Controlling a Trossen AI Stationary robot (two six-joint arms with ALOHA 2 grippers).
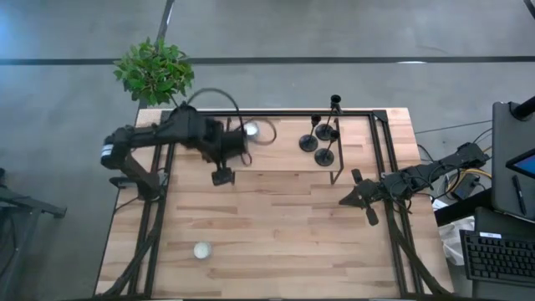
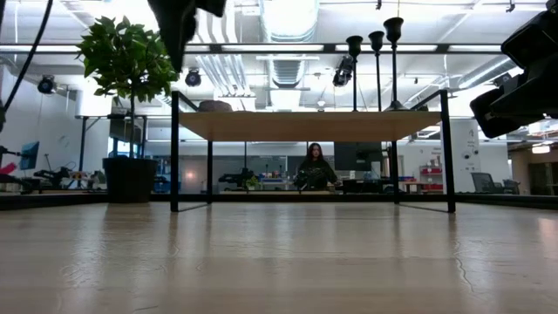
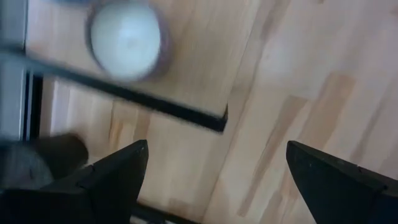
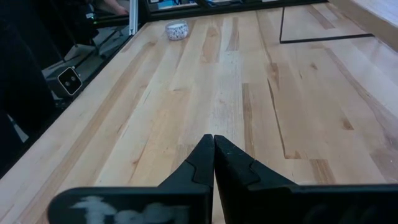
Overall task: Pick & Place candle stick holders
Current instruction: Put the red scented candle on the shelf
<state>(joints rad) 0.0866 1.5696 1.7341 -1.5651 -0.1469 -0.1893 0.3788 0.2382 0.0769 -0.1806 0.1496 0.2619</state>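
Observation:
Three matte black candle stick holders (image 1: 322, 140) stand upright on their round bases at the right end of a raised wooden shelf (image 1: 284, 155) at the table's far side. In the low view their stems and tops (image 2: 377, 52) rise above the shelf. My left gripper (image 1: 244, 144) hovers above the shelf's left part, open and empty (image 3: 216, 149), near a white candle (image 3: 127, 37). My right gripper (image 1: 355, 199) is shut and empty (image 4: 214, 149) above the table's right side, on the near side of the shelf.
The shelf has a black frame with thin legs (image 2: 174, 148). A potted green plant (image 1: 153, 71) stands on the table at its far left corner. A second white candle (image 1: 201, 249) sits on the table near the front left; it also shows in the right wrist view (image 4: 177, 29). A person (image 2: 316, 167) sits in the room beyond.

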